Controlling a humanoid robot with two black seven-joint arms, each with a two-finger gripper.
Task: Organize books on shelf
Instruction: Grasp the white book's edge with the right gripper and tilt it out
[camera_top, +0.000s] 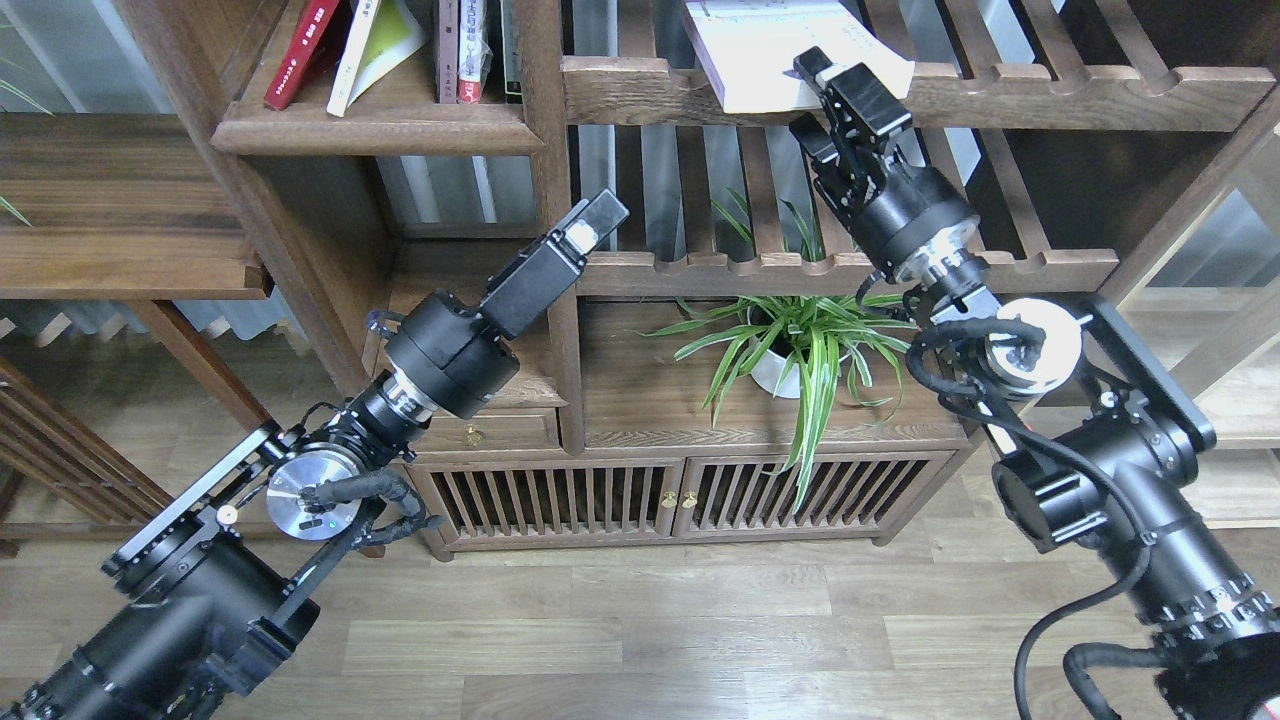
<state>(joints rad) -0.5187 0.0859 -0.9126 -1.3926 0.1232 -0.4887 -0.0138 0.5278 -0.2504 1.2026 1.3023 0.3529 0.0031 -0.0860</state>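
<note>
A white, pale-covered book (765, 45) lies flat on the upper slatted rack, its front corner over the rail. My right gripper (806, 96) is open. Its upper finger overlaps the book's front edge and its lower finger sits below the rail. The solid dark shelf (380, 128) at the upper left holds a leaning red book (300, 50), a yellow-green and white book (378, 45) and upright books (470, 50). My left gripper (596, 213) points up and right at the bookcase post below that shelf. It holds nothing that I can see, and its fingers look like one block.
A potted spider plant (790, 350) stands on the cabinet top under the lower slatted rack (800, 270). A vertical post (550, 200) separates the two bays. A slatted-door cabinet (620, 495) is below. A side table (120, 210) is at the left.
</note>
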